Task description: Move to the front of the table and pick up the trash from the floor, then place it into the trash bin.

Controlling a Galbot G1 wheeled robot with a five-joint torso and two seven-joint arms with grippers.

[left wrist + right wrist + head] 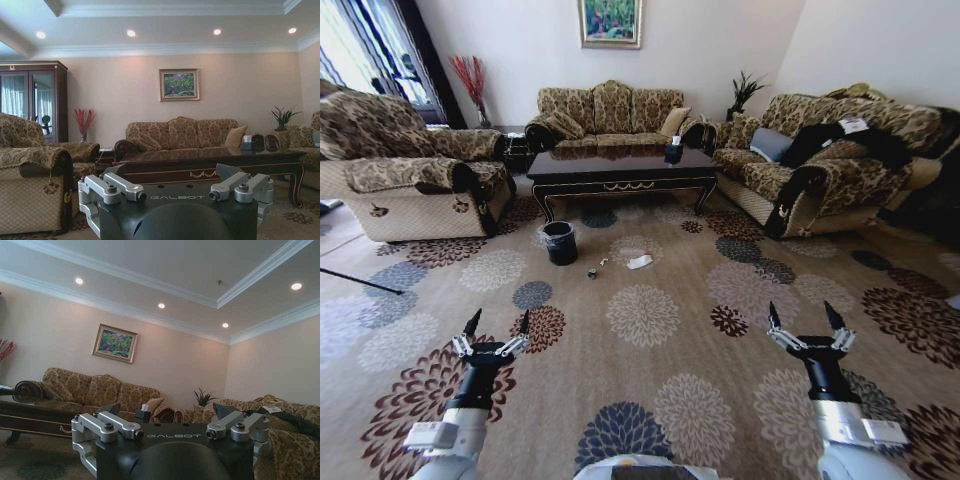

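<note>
1. Approach step, I judge: bench (620, 165) lies well ahead.
2. Trash (639, 262) lies on floor (650, 370) beside bin (559, 243).
3. Left gripper (496, 323) and right gripper (806, 317) spread wide, empty.
4. Next calls for driving closer.

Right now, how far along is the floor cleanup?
Nothing collected yet. The white wrapper and small dark can lie on the carpet before the table, right of the trash bin. Left gripper and right gripper are open, empty, well short of them. Left: approach, pick up, bin everything.
</note>
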